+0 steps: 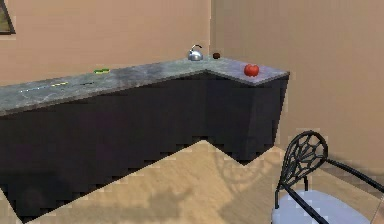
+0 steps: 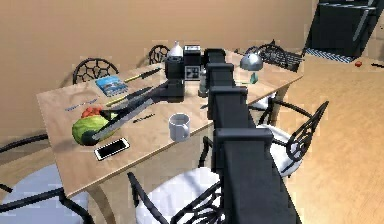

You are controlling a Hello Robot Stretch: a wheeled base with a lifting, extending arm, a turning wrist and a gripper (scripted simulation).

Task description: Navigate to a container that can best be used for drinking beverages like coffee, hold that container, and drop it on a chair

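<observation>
A pale grey mug (image 2: 180,127) stands on the wooden table (image 2: 60,105), just left of the dark arm bar (image 2: 232,130). The gripper (image 2: 116,118) reaches down-left over the tabletop from its dark body (image 2: 172,88). Its thin fingers (image 2: 140,102) end beside a green and red round thing (image 2: 90,128). I cannot tell whether it holds anything. Dark metal chairs with pale seats ring the table: one at the near side (image 2: 185,195), one at the arm side view's right (image 2: 300,135). Another such chair (image 1: 312,180) stands at the forward view's lower right.
On the table lie a white phone (image 2: 112,149), a blue book (image 2: 112,87), a bottle (image 2: 177,50) and a silver domed thing (image 2: 252,62). Ahead runs an L-shaped dark counter (image 1: 120,125) carrying a kettle (image 1: 195,53) and a red round fruit (image 1: 251,69).
</observation>
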